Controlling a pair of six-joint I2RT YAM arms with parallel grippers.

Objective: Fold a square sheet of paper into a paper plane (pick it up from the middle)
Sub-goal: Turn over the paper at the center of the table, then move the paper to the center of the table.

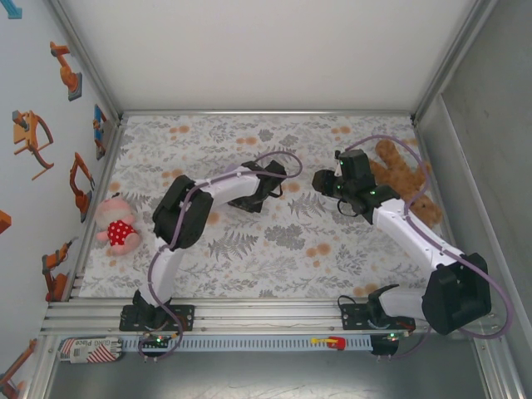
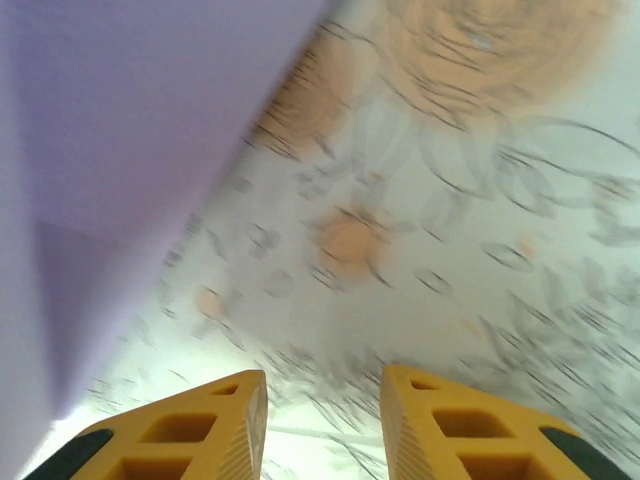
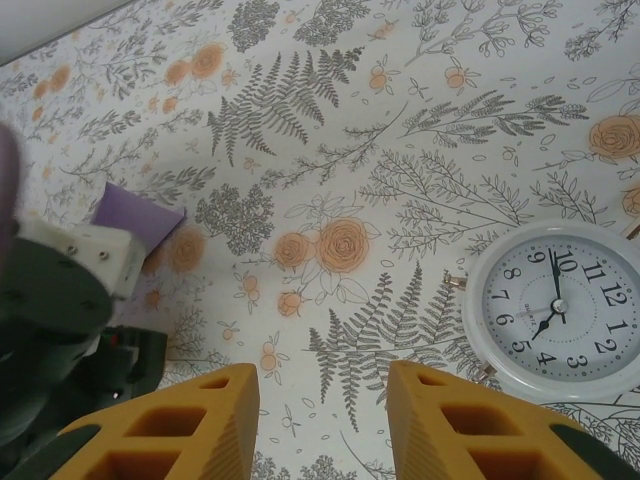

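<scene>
I see my left pincer point(image 2: 322, 405) parted and empty, lavender paper point(image 2: 130, 150) just up-left of it, slanted edge facing it, free tablecloth point(image 2: 480, 280) ahead and right, my right pincer point(image 3: 322, 400) also parted, empty, alarm clock point(image 3: 560, 310) near its right

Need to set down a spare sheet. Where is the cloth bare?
Bare: near-middle tablecloth between left arm and right arm, and the far strip along the back wall. Crowded: right rear, with teddy bear, right end effector and alarm clock; pink doll at left edge.
</scene>
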